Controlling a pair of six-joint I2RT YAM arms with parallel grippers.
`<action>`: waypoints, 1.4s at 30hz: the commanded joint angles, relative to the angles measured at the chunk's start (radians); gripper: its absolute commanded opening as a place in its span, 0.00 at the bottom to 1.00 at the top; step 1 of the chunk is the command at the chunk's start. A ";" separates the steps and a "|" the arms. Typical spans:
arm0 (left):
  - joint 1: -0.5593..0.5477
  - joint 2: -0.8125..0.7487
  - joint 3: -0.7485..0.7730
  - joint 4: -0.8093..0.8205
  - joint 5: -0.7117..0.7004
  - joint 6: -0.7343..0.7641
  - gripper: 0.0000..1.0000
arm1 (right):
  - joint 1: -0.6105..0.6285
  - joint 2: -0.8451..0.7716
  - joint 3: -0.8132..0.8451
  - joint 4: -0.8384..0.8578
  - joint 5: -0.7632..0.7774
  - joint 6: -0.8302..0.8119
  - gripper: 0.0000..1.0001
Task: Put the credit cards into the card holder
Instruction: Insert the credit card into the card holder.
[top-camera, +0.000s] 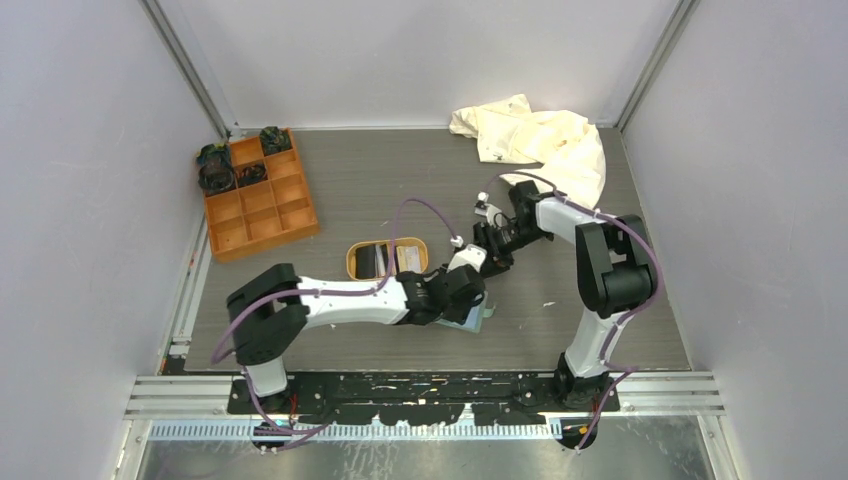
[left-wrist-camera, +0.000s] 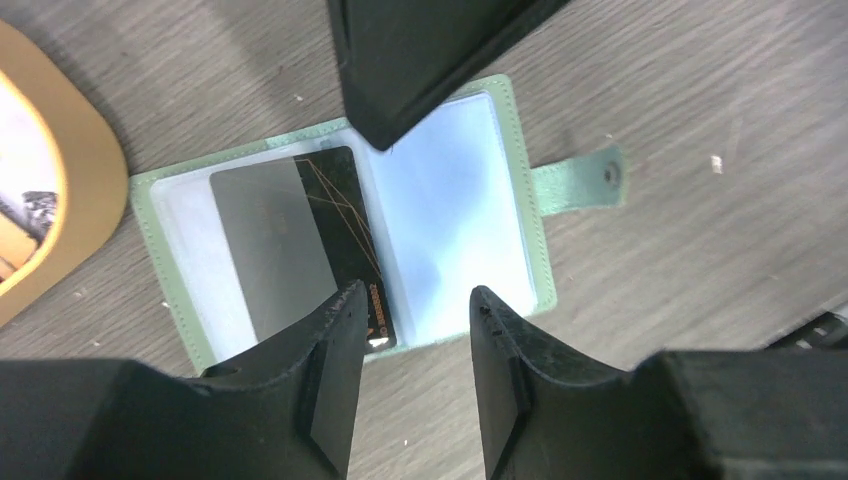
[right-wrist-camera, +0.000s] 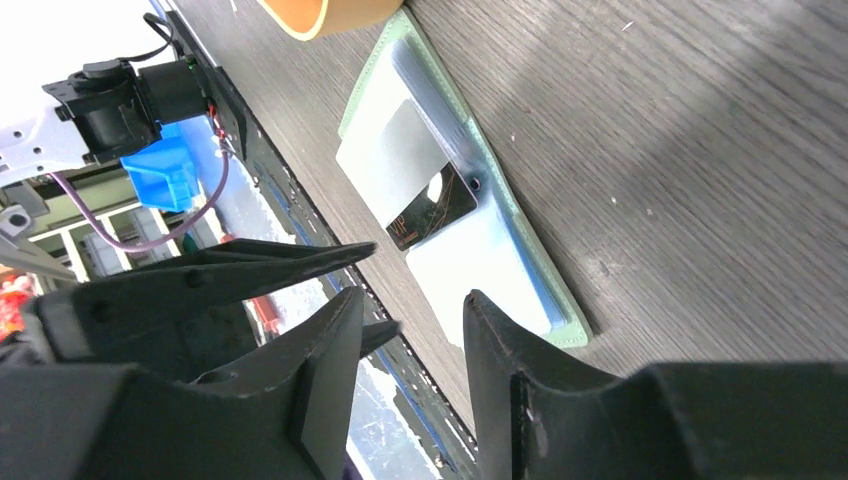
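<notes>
grippers: left gripper (left-wrist-camera: 415, 300) and right gripper (right-wrist-camera: 410, 300) are parted, nothing held | card holder (left-wrist-camera: 450, 220) is laid open beside tan tray (left-wrist-camera: 85, 190), black card (left-wrist-camera: 345, 220) on the half away from its snap tab | risk: the card, perhaps not fully seated, could be dragged out if brushed

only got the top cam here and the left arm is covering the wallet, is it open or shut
Observer: Open. The wallet lies flat on the table, inside facing up.
Operator: any card in it yet
Observer: One black card sits on the half away from the snap tab; whether it is fully tucked in I cannot tell.
Operator: either gripper holding anything
Observer: No. The left gripper and right gripper both hang open and empty over it.
</notes>
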 joint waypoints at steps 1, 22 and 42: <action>0.004 -0.172 -0.079 0.144 0.003 0.033 0.43 | -0.013 -0.088 0.026 -0.029 -0.005 -0.068 0.47; 0.298 -0.512 -0.717 0.680 0.338 -0.204 0.48 | 0.358 -0.476 -0.302 0.257 0.394 -0.930 0.19; 0.323 -0.289 -0.650 0.702 0.428 -0.186 0.34 | 0.560 -0.300 -0.296 0.463 0.686 -0.802 0.11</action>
